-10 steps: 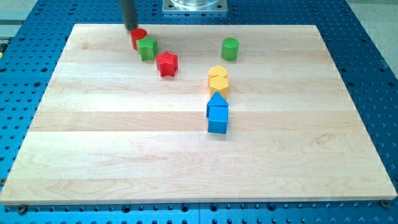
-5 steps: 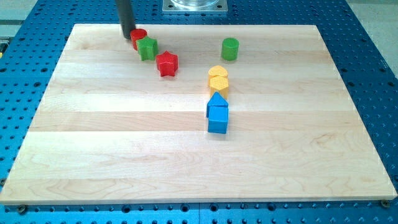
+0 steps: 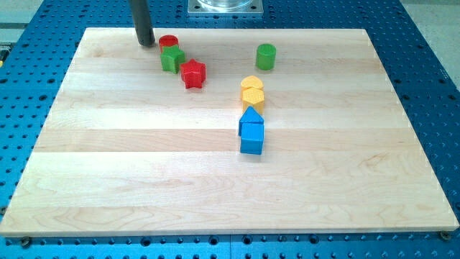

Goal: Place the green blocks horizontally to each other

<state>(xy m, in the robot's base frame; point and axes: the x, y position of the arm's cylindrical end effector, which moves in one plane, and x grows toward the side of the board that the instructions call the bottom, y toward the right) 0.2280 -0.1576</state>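
**Tip slides off to the left; green pair almost level**

My tip (image 3: 146, 43) has no jaws, so it holds nothing; it is a bare rod end resting on the wooden board (image 3: 144, 180). Over the last second it has drifted toward the view's left and now stands clear, just left of the red cylinder (image 3: 168, 42). The green star (image 3: 172, 59) sits just below and right of my tip, touching that cylinder, with the red star (image 3: 192, 73) beside it. The green cylinder (image 3: 266, 56) lies well off to my tip's right, at nearly the same height, so I judge the row is close to done.
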